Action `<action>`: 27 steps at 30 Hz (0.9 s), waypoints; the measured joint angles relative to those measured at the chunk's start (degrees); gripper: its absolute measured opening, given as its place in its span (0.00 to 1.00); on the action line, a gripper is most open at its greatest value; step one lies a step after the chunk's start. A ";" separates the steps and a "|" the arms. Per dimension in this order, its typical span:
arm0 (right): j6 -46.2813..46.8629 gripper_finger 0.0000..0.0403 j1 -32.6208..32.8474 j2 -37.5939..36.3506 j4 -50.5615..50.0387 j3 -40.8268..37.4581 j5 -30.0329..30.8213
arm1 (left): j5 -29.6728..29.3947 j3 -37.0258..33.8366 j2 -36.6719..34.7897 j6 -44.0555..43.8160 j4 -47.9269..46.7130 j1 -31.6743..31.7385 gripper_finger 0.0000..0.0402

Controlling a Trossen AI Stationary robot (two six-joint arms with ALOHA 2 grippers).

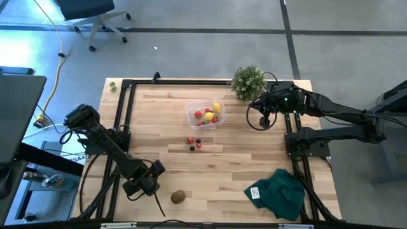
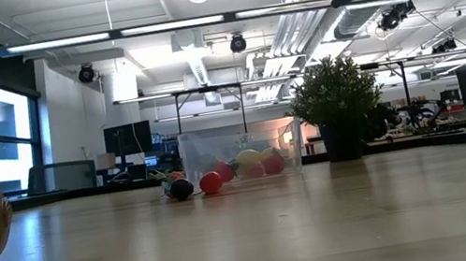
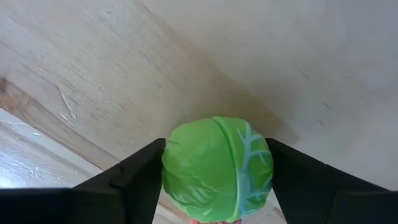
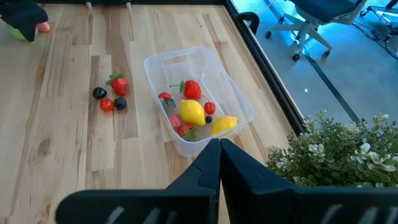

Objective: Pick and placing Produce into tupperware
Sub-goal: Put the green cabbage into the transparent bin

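Left jaws are spread wide around the green ball (image 3: 217, 169), one finger (image 3: 134, 177) on each side of it; from my wrist cam they look to be touching it, but I can't confirm a firm grip. Left gripper (image 1: 141, 184) sits low at the near-left corner of the tabletop (image 1: 254, 159). The brown kiwi-like oval (image 1: 178, 196) lies just beside it on the wood, apart from the jaws.

Right jaws are fully closed with nothing in them. Right gripper (image 4: 219, 149) is parked up at the far right, near the potted plant (image 1: 247, 81), looking down at the tupperware (image 4: 239, 102).

Tupperware is at the far middle of the tabletop, upright. Inside I see two yellow lemons (image 4: 192, 111), a strawberry (image 4: 192, 89) and a few small red pieces. Just outside it, toward the near side, there's a loose cluster on the wood: one more strawberry (image 4: 116, 83), a red berry (image 4: 106, 104) and two dark berries (image 4: 99, 93).

Dark green cloth (image 1: 280, 193) is bunched at the near-right corner, well apart from everything else.
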 joint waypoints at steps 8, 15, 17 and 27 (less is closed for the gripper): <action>-0.01 0.00 0.00 0.02 0.00 0.00 -0.01 | 0.03 0.00 0.00 0.00 0.03 0.00 0.63; -0.02 0.00 0.00 0.00 0.00 0.00 0.00 | 0.00 0.00 0.00 0.00 0.03 0.00 0.61; 0.00 0.00 0.00 0.02 0.00 0.00 0.00 | 0.00 0.00 0.00 0.00 0.03 0.00 0.60; -0.01 0.00 0.00 0.00 0.00 0.00 0.00 | -0.05 0.00 0.00 -0.02 0.05 0.00 0.62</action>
